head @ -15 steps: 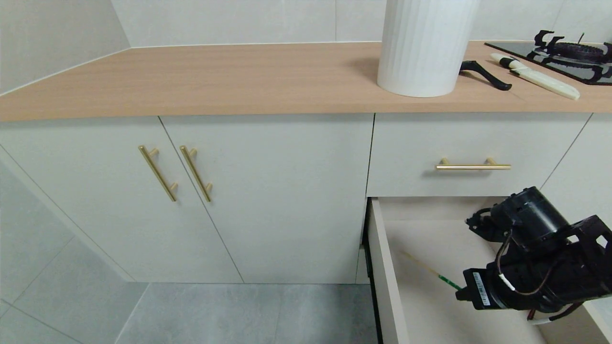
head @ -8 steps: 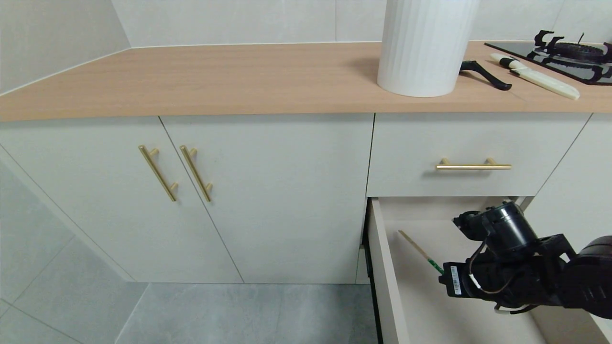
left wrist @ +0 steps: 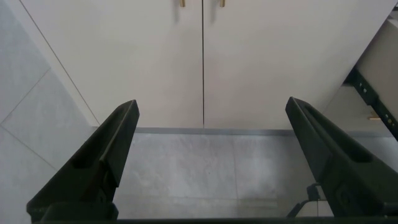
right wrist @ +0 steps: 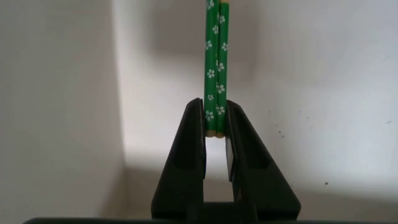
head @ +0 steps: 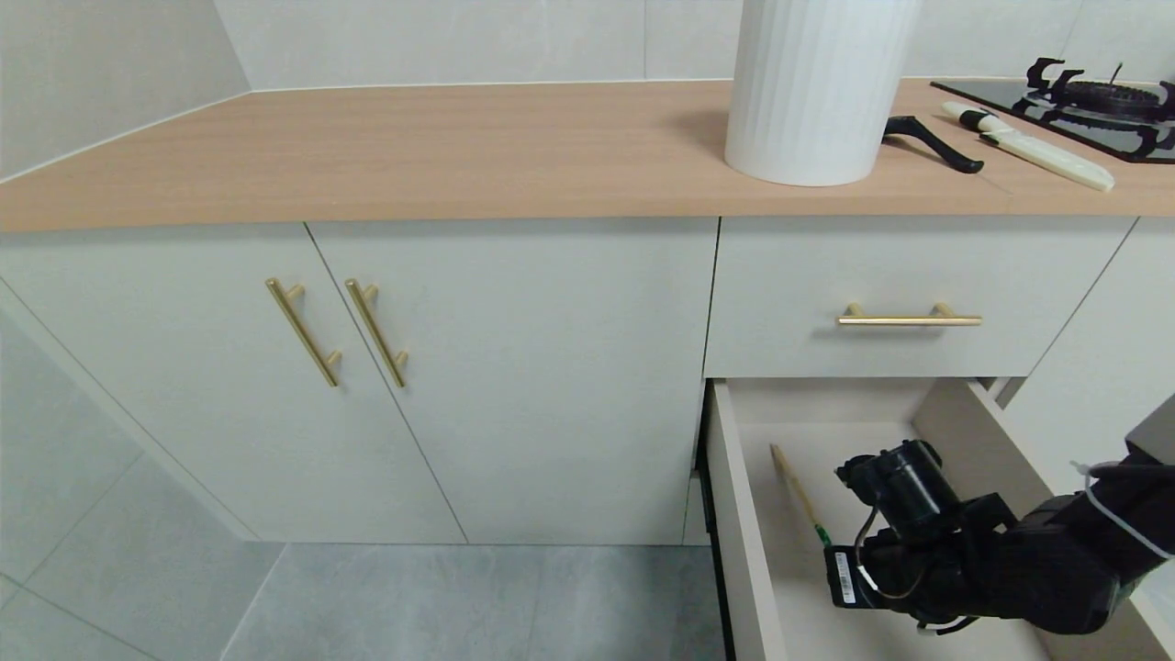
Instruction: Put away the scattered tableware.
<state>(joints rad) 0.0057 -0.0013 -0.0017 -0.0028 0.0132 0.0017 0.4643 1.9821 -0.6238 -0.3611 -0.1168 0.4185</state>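
The pair of green chopsticks [right wrist: 216, 62] with small white flowers is inside the open drawer [head: 737, 523], near its left wall, with the pale tips pointing to the back. The right gripper [right wrist: 216, 121] holds them at the green end, its fingers [right wrist: 194, 127] pressed narrow on both sticks. The left gripper [left wrist: 211, 115] is in front of the shut cabinet doors [left wrist: 261, 62], fingers wide apart. On the bench [head: 413, 147] above stand a white ribbed container [head: 812, 87] and a knife [head: 1033, 149].

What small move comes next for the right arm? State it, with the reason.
Probably open the right claw, perhaps after lowering it slightly: it is shut on the chopsticks at their ends, and they lie inside the open drawer, close to its left wall.
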